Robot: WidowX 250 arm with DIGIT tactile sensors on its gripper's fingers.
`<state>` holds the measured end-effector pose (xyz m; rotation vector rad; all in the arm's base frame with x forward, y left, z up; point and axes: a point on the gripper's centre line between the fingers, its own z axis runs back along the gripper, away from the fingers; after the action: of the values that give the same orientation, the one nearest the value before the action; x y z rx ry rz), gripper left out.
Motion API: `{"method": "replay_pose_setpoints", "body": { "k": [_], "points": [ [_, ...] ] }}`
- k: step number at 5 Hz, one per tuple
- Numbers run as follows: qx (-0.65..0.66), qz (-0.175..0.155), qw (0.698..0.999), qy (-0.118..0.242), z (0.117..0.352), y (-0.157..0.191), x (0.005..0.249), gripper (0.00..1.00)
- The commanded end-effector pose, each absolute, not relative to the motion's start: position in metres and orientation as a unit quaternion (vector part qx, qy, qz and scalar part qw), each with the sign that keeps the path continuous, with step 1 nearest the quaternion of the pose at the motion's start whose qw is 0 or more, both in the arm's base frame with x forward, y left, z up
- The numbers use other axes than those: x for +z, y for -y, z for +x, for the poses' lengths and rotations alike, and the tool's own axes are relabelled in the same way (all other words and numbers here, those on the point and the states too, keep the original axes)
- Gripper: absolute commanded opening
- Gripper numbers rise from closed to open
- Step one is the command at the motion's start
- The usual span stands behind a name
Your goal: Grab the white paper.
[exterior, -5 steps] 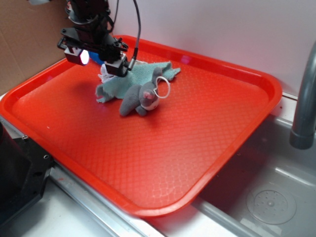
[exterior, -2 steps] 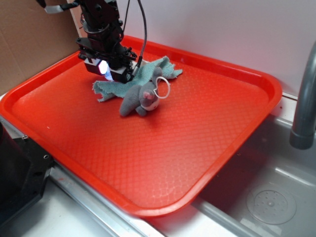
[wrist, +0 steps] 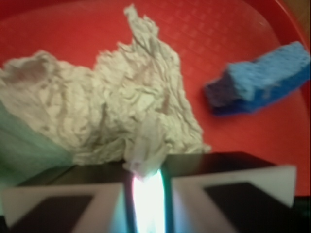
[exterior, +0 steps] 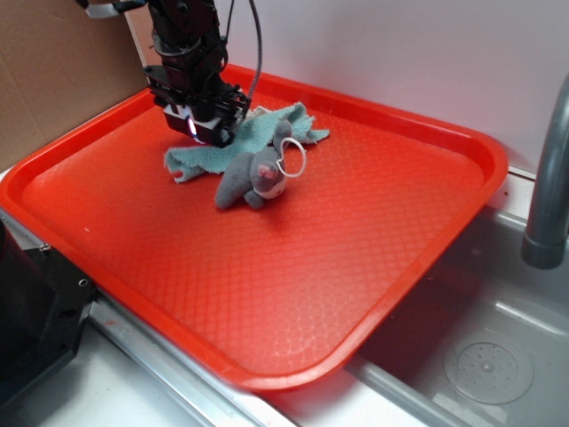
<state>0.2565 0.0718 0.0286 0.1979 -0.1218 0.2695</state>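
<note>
**Arm drops low over the paper**

Down it has come: a second ago the gripper (exterior: 203,124) hung above the far left part of the red tray (exterior: 373,267), and now it sits low, right at the teal cloth (exterior: 253,133).

From the outside view, the arm covers the spot where it works. Only a small bit of the white paper can be seen here. The grey plush toy (exterior: 258,175) lies on the near edge of the cloth, just right of the gripper. A grey tap (exterior: 547,178) stands at the far right, over a sink (exterior: 480,356).

From the wrist view, the white paper (wrist: 112,107) fills the middle. It is crumpled, with ragged edges, and lies flat on the tray. Its left side rests on the teal cloth, seen as a green patch at the left edge. A little fold of paper pokes into the thin gap between the two fingers (wrist: 223,194). The fingers are close together and look to be pinching that fold, with a bright light shining through the gap. A blue sponge (wrist: 262,85) lies to the right, well apart from the paper. The outside view hides it.

To do this step well, I think the fingers should squeeze firmly on the fold, since thin paper may tear or slip. Then lift slowly, straight up, so the cloth stays behind.
</note>
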Motion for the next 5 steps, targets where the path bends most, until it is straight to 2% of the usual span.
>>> {"method": "replay_pose_setpoints", "body": {
  "k": [1,2,3,4,5],
  "points": [
    [0.022,0.068,0.996,0.060,0.247,-0.053,0.121,0.00],
    [0.004,0.036,0.996,0.085,0.223,-0.026,0.161,0.00],
    [0.000,-0.010,0.998,0.062,0.203,0.005,0.190,0.00],
    [0.004,-0.033,0.998,0.049,0.184,0.025,0.201,0.00],
    [0.027,-0.034,0.998,0.053,0.174,0.035,0.202,0.00]
  ]
}}
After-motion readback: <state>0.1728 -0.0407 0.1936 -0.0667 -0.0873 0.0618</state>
